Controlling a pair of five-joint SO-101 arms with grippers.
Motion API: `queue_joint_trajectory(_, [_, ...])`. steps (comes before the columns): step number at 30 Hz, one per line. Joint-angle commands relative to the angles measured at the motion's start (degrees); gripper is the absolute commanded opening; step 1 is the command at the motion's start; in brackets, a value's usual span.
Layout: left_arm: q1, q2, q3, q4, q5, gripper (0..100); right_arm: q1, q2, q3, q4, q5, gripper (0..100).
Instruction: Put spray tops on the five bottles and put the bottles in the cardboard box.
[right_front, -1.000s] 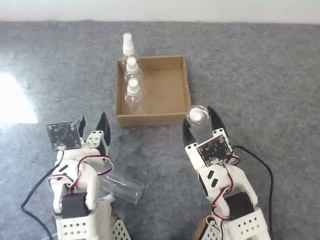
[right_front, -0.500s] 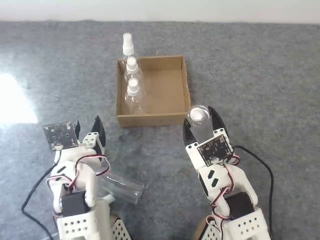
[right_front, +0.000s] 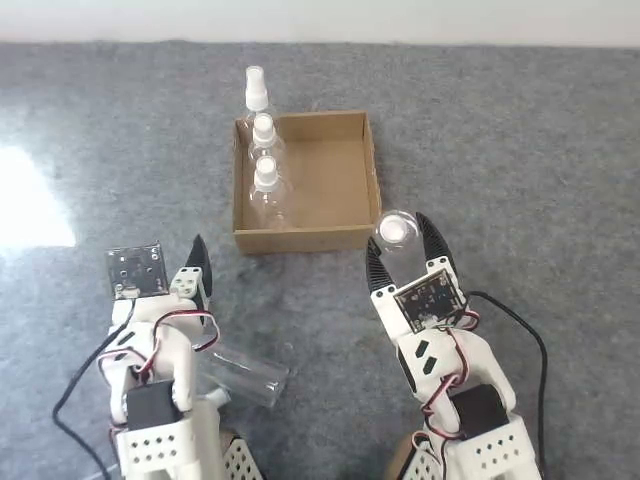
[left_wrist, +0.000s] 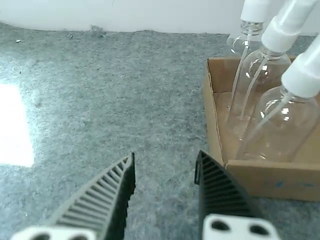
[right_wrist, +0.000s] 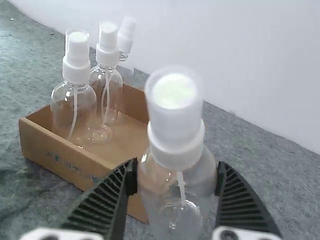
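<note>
Grey, felt-like cloth covers the table (right_front: 520, 130), and the cardboard box (right_front: 373, 170) sits on it open-topped, ahead of both arms. On the near side of the box, off its left corner, the left arm (right_front: 150, 380) is drawn back. The left tool (left_wrist: 165, 165) is aimed at the cloth just left of the box and is released, its ribbed jaws apart with nothing between them. The right arm (right_front: 450, 380) stretches forward to the box's near right corner. There the right tool (right_front: 398, 238) is clenched on a spray bottle (right_wrist: 175, 150), one jaw on each side of its clear round body. That bottle stands upright just outside the box wall, with a white spray head under a translucent cap and a thin dip tube inside. Three spray bottles (right_front: 266, 190) stand inside the box in a row along its left wall, all clear with white tops. The farthest of them (right_front: 257, 92) stands in the box's far left corner. A bare bottle (right_front: 250, 373), clear and without a top, lies on its side well short of the box beside the left arm. The arm covers one end of it, so its neck cannot be made out. Whether the held bottle's base touches the table is hidden by the tool.
</note>
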Motion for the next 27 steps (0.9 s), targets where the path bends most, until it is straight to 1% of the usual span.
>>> queue_joint_trajectory(1, [-0.09, -0.88, -0.22, -1.85, -0.88, 19, 0.48, -0.66, 0.62, 0.4, -0.09, 16.9])
queue_joint_trajectory(9, [0.18, -0.88, 0.57, -1.85, -1.05, 19, 0.66, -0.66, -7.03, 11.3, -0.09, 16.9])
queue_joint_trajectory(11, [0.26, -0.88, 0.66, -1.85, -1.05, 19, 2.07, -0.66, -8.97, 12.79, -0.18, 16.9])
queue_joint_trajectory(17, [0.18, -0.88, 0.75, -1.85, -1.05, 19, 9.1, -0.13, -13.71, 13.58, -0.44, 16.9])
queue_joint_trajectory(22, [0.18, -0.88, 0.75, -1.85, -1.05, 19, 9.71, -0.13, -15.65, 13.76, -0.44, 16.9])
queue_joint_trajectory(27, [0.26, -0.88, 0.75, -1.85, -1.05, 19, 9.71, -0.04, -21.19, 17.36, -0.44, 16.9])
